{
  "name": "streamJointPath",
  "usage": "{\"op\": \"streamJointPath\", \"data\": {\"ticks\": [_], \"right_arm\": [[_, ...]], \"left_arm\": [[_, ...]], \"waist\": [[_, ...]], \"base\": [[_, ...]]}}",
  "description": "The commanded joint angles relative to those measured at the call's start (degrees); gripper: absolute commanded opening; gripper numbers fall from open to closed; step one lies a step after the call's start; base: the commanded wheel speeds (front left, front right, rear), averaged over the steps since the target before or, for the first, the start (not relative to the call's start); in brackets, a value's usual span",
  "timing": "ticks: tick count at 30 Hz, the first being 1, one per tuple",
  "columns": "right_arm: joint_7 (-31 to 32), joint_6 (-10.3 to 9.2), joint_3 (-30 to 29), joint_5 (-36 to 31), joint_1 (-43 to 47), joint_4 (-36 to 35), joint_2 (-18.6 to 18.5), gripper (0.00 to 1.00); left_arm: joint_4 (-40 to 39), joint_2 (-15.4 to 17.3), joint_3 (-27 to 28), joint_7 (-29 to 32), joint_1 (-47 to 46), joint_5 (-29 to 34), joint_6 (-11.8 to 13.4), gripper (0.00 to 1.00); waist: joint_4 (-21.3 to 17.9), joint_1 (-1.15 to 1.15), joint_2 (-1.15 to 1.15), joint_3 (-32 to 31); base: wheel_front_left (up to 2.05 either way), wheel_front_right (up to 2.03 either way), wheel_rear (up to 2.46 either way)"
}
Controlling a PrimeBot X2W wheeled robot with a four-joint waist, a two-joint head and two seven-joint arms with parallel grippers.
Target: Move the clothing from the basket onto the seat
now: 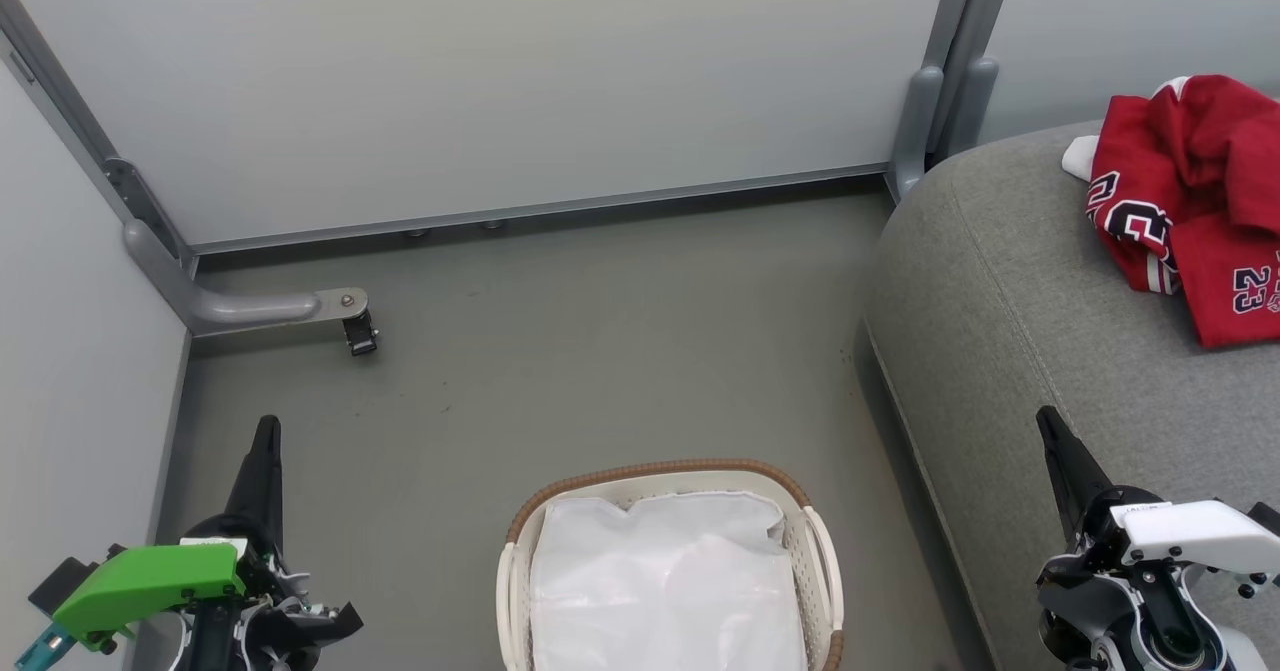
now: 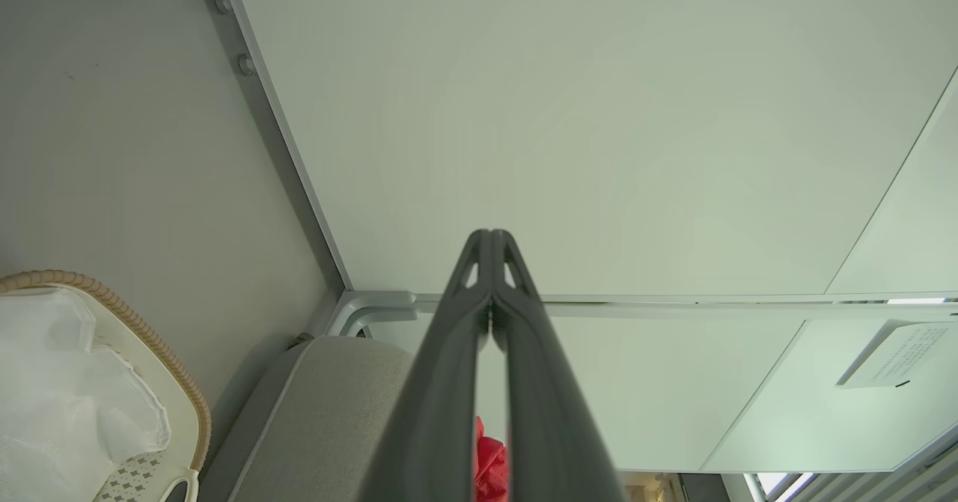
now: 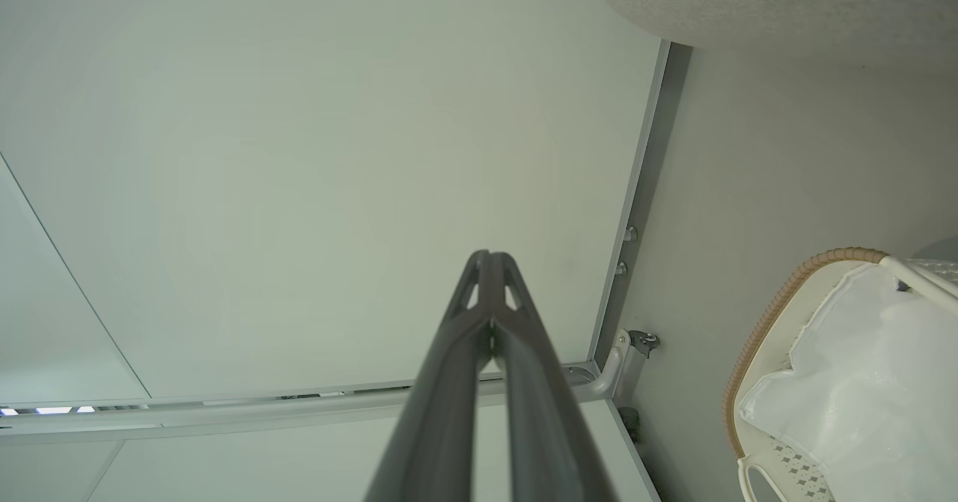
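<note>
Status: transfer looks incomplete, both arms idle.
Head view: I see the clothing heaped on the seat; the basket holds just its white sheet. Left wrist view: the left gripper has its fingers pressed together, empty. Right wrist view: the right gripper is likewise closed on nothing. I judge the clothing is left to move.

— Head view: what runs out of frame?
— The red clothing and grey seat at the right edge; the basket at the bottom.
— Left wrist view?
— Clothing mostly hidden by the left hand; wall notice unreadable.
</note>
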Motion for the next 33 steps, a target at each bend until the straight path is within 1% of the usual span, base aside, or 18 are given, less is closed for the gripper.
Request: {"op": "streamJointPath", "data": {"ticks": [1,33], "right_arm": [[0.15,-0.02,-0.12,0.22,-0.43,-0.26,-0.34,0.00],[0.14,-0.02,-0.11,0.22,-0.43,-0.25,-0.34,0.00]], "left_arm": [[-0.06,0.06,0.27,0.33,-0.58,0.23,-0.21,0.00],[-0.05,-0.08,0.45,0.36,-0.61,0.40,-0.20,0.00]], "waist": [[0.00,0.00,0.00,0.00],[0.00,0.00,0.00,0.00]], "base": [[0.00,0.00,0.00],[0.00,0.00,0.00]]}}
